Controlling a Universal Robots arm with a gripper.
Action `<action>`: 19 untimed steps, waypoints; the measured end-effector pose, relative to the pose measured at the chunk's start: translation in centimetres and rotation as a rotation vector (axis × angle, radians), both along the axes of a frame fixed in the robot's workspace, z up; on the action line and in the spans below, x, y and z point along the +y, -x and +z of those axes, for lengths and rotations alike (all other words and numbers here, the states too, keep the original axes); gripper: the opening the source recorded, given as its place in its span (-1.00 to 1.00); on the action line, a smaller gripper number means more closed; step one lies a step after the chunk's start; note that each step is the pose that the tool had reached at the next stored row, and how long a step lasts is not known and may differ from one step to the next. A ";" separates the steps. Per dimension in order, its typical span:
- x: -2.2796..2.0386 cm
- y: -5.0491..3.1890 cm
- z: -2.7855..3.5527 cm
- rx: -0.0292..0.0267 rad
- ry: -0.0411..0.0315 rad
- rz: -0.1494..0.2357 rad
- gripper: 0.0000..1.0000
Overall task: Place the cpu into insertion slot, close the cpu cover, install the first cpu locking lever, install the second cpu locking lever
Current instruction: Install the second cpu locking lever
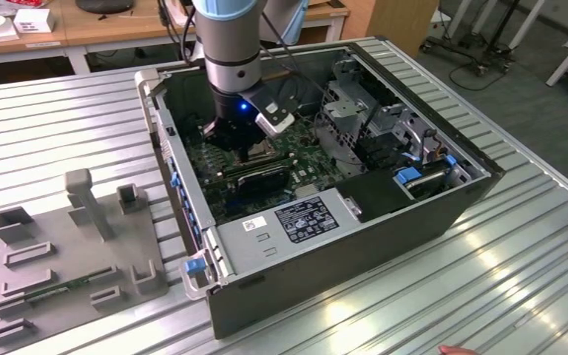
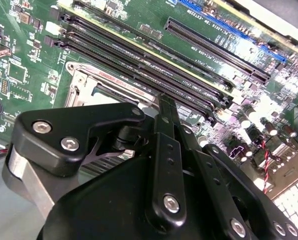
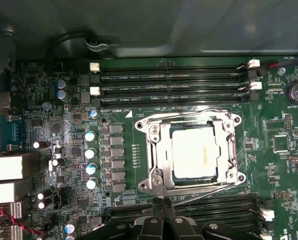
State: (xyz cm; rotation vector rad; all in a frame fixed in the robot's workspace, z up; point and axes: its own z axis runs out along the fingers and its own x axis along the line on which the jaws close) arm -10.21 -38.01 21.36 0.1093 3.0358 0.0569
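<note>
In the first wrist view the cpu (image 3: 196,152), a tan-silver square, lies in the insertion slot (image 3: 156,150) on the green board. The silvery cpu cover (image 3: 229,150) lies flat over it, framing the chip. One thin wire lever (image 3: 188,110) runs along the socket's side by the memory slots. Another lever (image 3: 208,191) slants along the opposite side, beside my gripper (image 3: 161,202). The gripper is shut with nothing in it. It hangs just over that edge of the socket (image 2: 84,82), low inside the computer case (image 1: 237,144).
The open computer case (image 1: 461,200) lies on a slatted metal table (image 1: 521,281). Long black memory slots (image 3: 173,77) flank the socket. A drive cage (image 1: 348,103) and a power supply box (image 1: 294,222) stand nearby. At the exterior view's left is a grey fixture (image 1: 77,251).
</note>
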 end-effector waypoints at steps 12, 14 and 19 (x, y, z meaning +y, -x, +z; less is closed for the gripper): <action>0.00 0.23 -0.23 -0.0004 -0.0001 0.000 -0.80; 0.00 0.25 -0.28 -0.0019 -0.0045 0.000 -0.80; 0.00 0.29 -0.42 -0.0037 -0.0184 0.000 -0.80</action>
